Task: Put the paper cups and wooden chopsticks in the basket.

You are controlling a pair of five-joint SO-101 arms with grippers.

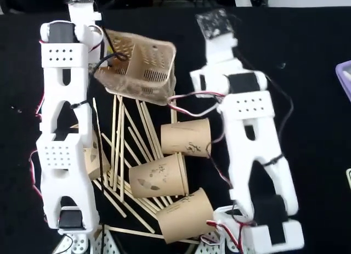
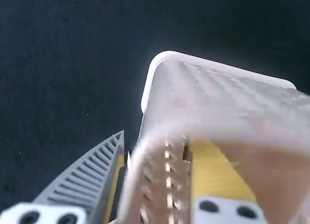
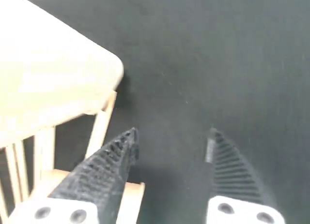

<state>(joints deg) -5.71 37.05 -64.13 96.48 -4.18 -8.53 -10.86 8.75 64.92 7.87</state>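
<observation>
1. High view: the perforated tan basket (image 1: 143, 67) sits tilted at the far side of the black counter (image 1: 307, 128). Its lower edge lies over the far ends of the wooden chopsticks (image 1: 117, 150), which fan out between the two white arms. Three paper cups (image 1: 159, 177) lie on their sides across the sticks: one near the basket, one in the middle and one at the near edge. A fourth cup (image 1: 94, 159) is half hidden beside the left arm (image 1: 63, 128). The left end effector (image 1: 107, 59) is at the basket's rim. The right end effector (image 1: 215, 23) is off the basket's other side, apart from it, over bare counter.

2. Left wrist view: the left end effector (image 2: 157, 146) straddles the basket's mesh wall (image 2: 218, 98), with the grey finger (image 2: 89, 178) outside and the yellow one inside. It isn't clamped on that wall: the fingers are partly open and still opening.

3. Right wrist view: the two black ribbed fingers (image 3: 109, 168) of the right end effector (image 3: 173, 134) stand well apart with nothing between them (just dark counter beneath). The basket's rounded corner (image 3: 53, 83) is just beside them, and chopsticks (image 3: 100, 127) stick out from under it.
</observation>
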